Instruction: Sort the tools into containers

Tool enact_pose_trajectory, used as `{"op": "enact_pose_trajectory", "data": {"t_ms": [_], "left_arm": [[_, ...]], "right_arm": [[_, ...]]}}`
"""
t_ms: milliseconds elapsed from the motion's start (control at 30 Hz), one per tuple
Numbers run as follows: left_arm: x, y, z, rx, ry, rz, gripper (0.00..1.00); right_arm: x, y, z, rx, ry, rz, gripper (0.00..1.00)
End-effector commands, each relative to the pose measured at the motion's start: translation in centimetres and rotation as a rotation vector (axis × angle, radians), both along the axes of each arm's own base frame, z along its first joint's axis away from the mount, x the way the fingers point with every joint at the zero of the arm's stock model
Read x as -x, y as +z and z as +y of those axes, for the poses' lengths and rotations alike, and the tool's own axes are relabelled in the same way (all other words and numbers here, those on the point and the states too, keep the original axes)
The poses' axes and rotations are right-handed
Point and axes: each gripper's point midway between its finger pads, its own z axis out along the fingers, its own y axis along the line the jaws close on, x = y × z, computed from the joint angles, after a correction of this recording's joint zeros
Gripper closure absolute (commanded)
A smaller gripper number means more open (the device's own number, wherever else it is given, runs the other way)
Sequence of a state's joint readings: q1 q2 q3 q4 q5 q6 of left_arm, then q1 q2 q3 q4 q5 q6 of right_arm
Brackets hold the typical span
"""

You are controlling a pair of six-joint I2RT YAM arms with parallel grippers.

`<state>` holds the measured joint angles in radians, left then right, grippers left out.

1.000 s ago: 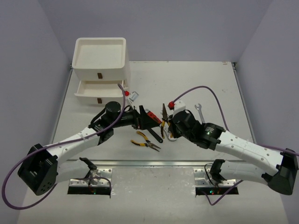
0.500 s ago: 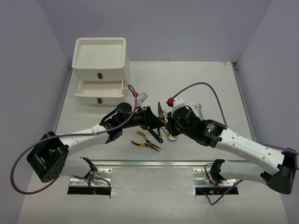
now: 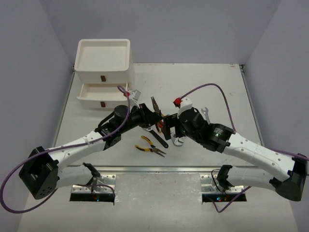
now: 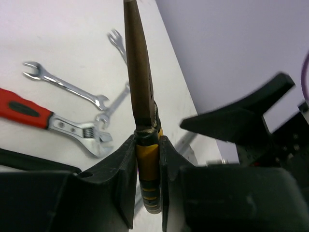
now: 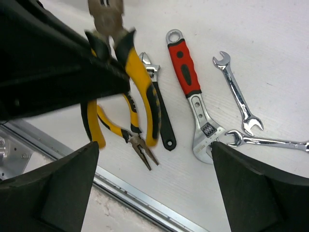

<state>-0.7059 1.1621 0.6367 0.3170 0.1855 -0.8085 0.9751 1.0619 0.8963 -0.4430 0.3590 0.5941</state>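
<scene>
A: Left claw status?
B: My left gripper (image 4: pixel 147 145) is clamped on the yellow-handled pliers (image 4: pixel 140 87), nose toward the frame's top.
A: Right claw?
B: My right gripper (image 5: pixel 154 145) stands wide apart, gripping nothing. The red-handled wrench (image 5: pixel 183 67) lies on the table (image 5: pixel 270 48), upper centre. The containers (image 3: pixel 113 75) sit upper left in the overhead view.

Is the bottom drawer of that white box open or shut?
Open. The bottom drawer sticks out forward from the white box, its hollow inside showing from above.
</scene>
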Motion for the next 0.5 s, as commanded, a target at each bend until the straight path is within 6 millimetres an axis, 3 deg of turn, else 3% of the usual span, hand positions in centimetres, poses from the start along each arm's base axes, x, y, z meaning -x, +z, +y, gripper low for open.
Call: {"op": "enact_pose_trajectory", "data": {"t_ms": [0, 167, 200, 333, 467], "left_arm": [[-5.6, 5.2, 6.6, 0.043, 0.36, -0.074, 1.0], [-10.0, 6.1, 15.1, 0.043, 0.66, -0.011, 1.0], [-11.3, 6.2, 18.0, 0.043, 0.745, 0.018, 1.0], [-14.0, 5.3, 23.5, 0.131, 0.899, 0.097, 1.0], [-15.7, 6.1, 28.4, 0.189, 1.05, 0.091, 1.0]], "right_arm": [[-1.1, 2.6, -0.8, -0.045, -0.068, -0.095, 0.01], [-1.3, 3.0, -4.0, -0.007, -0.173, -0.136, 0.01], [-1.2, 3.1, -4.4, -0.01, -0.184, -0.139, 0.01], [-0.6, 2.4, -5.1, 0.003, -0.184, -0.122, 0.01], [-0.2, 2.4, -6.0, 0.001, -0.192, -0.128, 0.01]]}}
